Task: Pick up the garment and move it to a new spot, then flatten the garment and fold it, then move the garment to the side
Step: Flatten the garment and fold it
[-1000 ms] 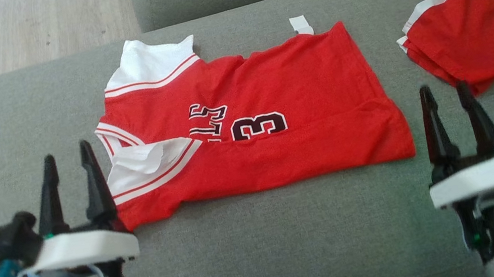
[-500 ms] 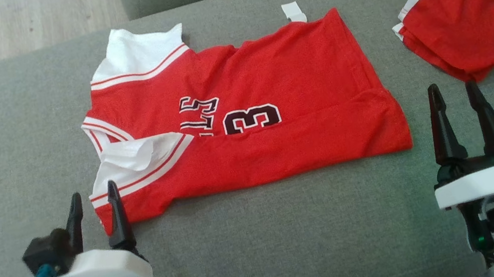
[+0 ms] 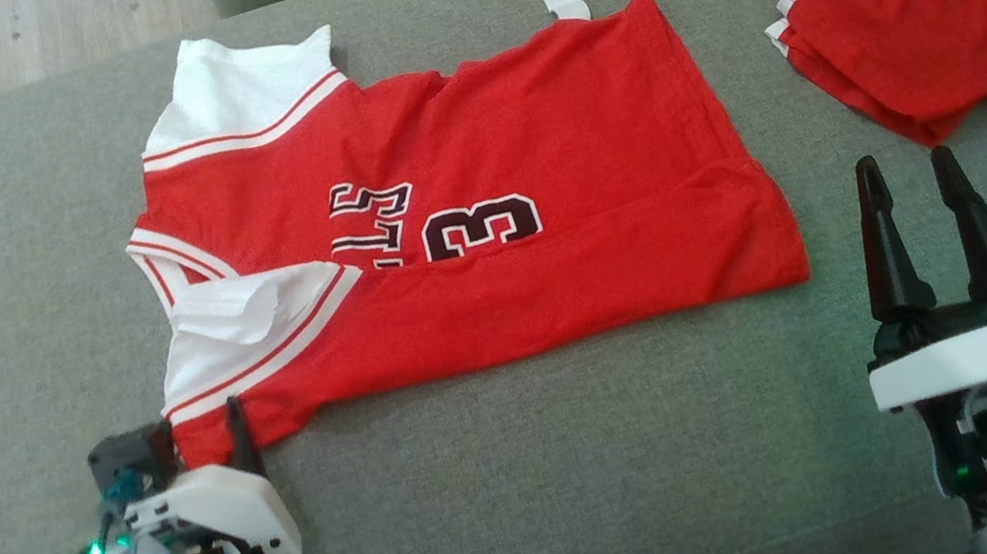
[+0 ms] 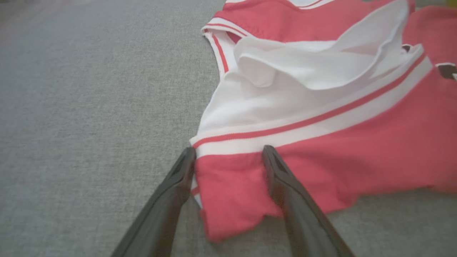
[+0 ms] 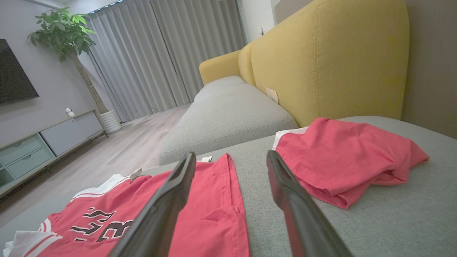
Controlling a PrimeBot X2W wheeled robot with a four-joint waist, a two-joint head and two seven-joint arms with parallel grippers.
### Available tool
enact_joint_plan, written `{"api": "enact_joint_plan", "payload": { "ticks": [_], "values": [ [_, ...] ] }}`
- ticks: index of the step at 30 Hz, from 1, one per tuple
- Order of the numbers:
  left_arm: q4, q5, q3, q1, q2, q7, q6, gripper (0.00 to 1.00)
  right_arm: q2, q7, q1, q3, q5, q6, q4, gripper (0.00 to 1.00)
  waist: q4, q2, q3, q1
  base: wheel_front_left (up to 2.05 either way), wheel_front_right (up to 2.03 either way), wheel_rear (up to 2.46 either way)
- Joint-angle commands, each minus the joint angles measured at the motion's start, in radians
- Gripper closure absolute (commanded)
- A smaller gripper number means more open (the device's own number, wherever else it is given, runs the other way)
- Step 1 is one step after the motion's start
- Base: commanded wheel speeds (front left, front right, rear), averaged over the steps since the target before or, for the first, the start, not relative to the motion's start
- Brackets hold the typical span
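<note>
The red basketball jersey with white striped sleeves [image 3: 483, 218] lies spread across the middle of the grey fabric sofa cushion [image 3: 542, 492]. The left pincer [image 4: 228, 150] has its fingers apart, straddling the jersey's near-left corner without clamping it. The right pincer [image 3: 902, 162], also spread and holding nothing, sits at the near right just off the hem. A folded red garment with white trim [image 3: 923, 8] lies beyond it at the far right.

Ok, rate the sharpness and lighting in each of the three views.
Head view: evenly lit, soft throughout, jersey print legible. Left wrist view: jersey washed pinkish, left gripper blurred. Right wrist view: curtains sharp, wide-lens distortion, right gripper blurred close up.
</note>
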Motion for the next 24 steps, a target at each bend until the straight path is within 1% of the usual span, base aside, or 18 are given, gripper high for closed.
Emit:
{"api": "enact_joint_plan", "payload": {
  "ticks": [1,4,6,7,8,12,13,15,20,24],
  "values": [
    [0.010,0.013,0.018,-0.046,0.034,0.012,0.009,0.00,-0.002,0.005,-0.043,0.027,-0.006,-0.001,-0.039,0.00,-0.003,0.0000,0.002,0.0000,0.00,0.00,0.00],
    [0.055,0.021,0.001,-0.062,0.037,0.040,0.001,0.00,-0.002,0.012,-0.042,0.026,-0.010,-0.001,-0.043,0.00,-0.004,0.0000,0.005,0.0000,0.00,0.00,0.00],
    [0.078,0.021,-0.015,-0.069,0.036,0.059,-0.017,0.00,-0.002,0.018,-0.041,0.025,-0.014,-0.001,-0.044,0.00,-0.002,0.0000,0.006,0.0000,0.00,0.00,0.00],
    [0.084,0.020,-0.019,-0.073,0.035,0.061,-0.024,0.58,-0.002,0.023,-0.041,0.023,-0.015,-0.001,-0.043,0.00,-0.001,0.0000,0.006,0.0000,0.00,0.00,0.00],
    [0.088,0.020,-0.023,-0.077,0.035,0.058,-0.028,1.00,-0.002,0.033,-0.040,0.021,-0.015,-0.001,-0.038,0.00,0.001,0.0000,0.005,0.0000,0.00,0.00,0.00],
    [0.070,0.017,-0.027,-0.093,0.033,-0.003,-0.032,1.00,-0.002,0.091,-0.035,0.007,-0.033,-0.001,0.005,0.00,0.019,0.0000,-0.003,0.0000,0.00,0.00,0.00],
    [0.045,0.019,-0.030,-0.100,0.032,-0.039,-0.030,1.00,-0.002,0.117,-0.037,-0.002,-0.049,-0.001,0.034,0.00,0.030,0.0000,-0.007,0.0000,0.00,0.00,0.00],
    [0.011,0.022,-0.033,-0.103,0.033,-0.065,-0.033,1.00,-0.002,0.140,-0.045,-0.017,-0.055,-0.001,0.067,0.00,0.043,0.0000,-0.010,0.0000,0.00,0.00,0.00],
    [-0.095,0.036,-0.054,-0.096,0.035,-0.089,-0.049,1.00,-0.002,0.184,-0.086,-0.068,-0.065,-0.001,0.178,0.00,0.078,0.0000,-0.009,0.0000,0.00,0.00,0.00],
    [-0.159,0.047,-0.078,-0.084,0.034,-0.092,-0.067,1.00,-0.002,0.201,-0.131,-0.086,-0.057,-0.001,0.274,0.00,0.102,0.0000,-0.002,0.0000,0.00,0.00,0.00]
  ]
}}
